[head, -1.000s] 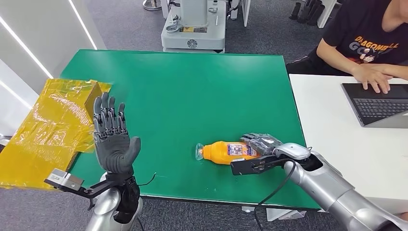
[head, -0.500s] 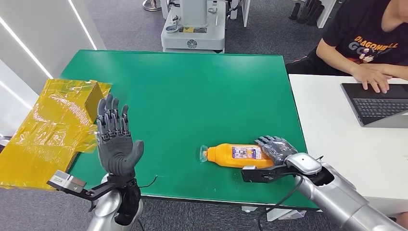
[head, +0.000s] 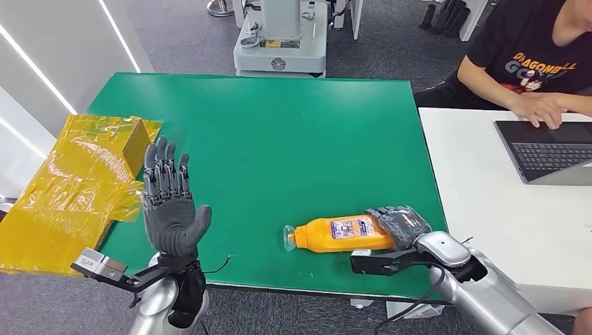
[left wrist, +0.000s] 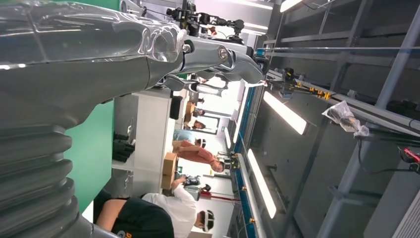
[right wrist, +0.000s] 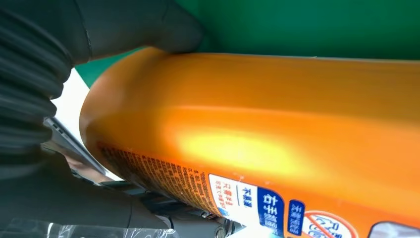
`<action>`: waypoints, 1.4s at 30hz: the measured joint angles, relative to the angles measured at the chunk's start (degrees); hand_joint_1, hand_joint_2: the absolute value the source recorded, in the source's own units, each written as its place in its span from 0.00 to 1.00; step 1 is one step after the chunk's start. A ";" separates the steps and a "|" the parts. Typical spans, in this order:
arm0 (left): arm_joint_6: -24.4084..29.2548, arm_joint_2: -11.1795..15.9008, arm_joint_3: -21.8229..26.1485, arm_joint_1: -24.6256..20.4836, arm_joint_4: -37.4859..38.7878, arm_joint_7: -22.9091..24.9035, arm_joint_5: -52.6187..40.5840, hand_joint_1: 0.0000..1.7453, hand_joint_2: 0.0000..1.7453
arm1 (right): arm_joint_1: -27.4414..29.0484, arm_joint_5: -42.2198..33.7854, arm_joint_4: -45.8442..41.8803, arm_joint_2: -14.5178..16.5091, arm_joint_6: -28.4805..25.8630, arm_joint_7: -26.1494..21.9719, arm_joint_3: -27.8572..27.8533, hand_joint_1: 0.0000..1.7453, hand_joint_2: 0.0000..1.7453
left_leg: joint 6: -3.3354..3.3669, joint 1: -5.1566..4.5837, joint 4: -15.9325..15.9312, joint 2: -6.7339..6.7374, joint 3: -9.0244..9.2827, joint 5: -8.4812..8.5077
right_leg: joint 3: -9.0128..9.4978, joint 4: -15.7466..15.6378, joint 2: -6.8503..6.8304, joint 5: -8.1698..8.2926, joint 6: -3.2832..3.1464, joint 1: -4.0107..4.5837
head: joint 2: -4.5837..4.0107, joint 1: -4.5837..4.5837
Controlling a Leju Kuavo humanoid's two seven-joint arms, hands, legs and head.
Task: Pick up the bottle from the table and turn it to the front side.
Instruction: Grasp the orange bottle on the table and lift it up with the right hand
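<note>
risk of the bottle rolling out of a shallow grip

bottle of orange plastic with a white and blue label lies on its side near the front edge of the green table, its clear cap pointing toward the robot's left. the right hand has its dark fingers wrapped over the base end, so it holds the bottle, but only at the far end and not around the middle. the left hand stands upright over the front left part of the table, palm open, fingers apart, holding nothing.

in my judgement the main danger is the round, smooth body: it can slip or spin when the hand lifts, because most of the weight hangs beyond the fingers. if it drops, it can roll off the near edge. a turn that is too quick can also leave the label facing away.
</note>
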 joint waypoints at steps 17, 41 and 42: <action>1.45 -0.77 0.33 1.50 -0.43 -0.02 -1.18 0.00 1.00 | 6.83 -3.00 -0.04 9.79 -19.04 -3.36 -10.02 1.00 1.00 | 0.00 0.01 -0.02 -0.02 -0.06 0.00 | -0.03 0.03 -0.02 -0.02 0.00 0.01 | 0.00 0.00; -12.38 0.02 -1.76 -1.42 2.62 10.43 5.20 0.00 1.00 | 16.07 -9.14 -10.19 19.74 -37.01 -17.14 -20.52 1.00 1.00 | 0.00 0.00 -0.02 0.00 -0.05 0.00 | -0.05 0.03 -0.01 -0.02 0.01 0.01 | 0.00 0.00; -12.51 0.13 -1.96 -1.93 2.92 10.71 4.90 0.00 1.00 | 15.94 -9.22 -10.15 20.01 -36.34 -17.51 -20.10 1.00 1.00 | 0.00 0.00 -0.02 0.00 -0.06 0.00 | -0.05 0.03 -0.01 -0.02 0.01 0.01 | 0.00 -0.01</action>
